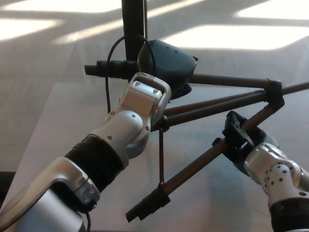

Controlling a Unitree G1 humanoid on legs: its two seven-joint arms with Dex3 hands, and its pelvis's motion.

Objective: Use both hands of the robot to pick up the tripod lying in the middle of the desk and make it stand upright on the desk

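Tripod (227, 104) raised off tabletop (63, 125), tilted, head end beyond left hand (145, 99); its fingers hidden, grip unverifiable. Right hand (241, 140) fingers (233, 129) clasp lower leg (193, 169). Risk: leg slides through fingers, tripod topples.

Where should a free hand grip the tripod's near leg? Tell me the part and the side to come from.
Grip the tripod on the bare middle of its near leg, coming from below right, across the tube. That stretch is straight and slim, clear of the foot and thin brace, just below where the right hand sits.
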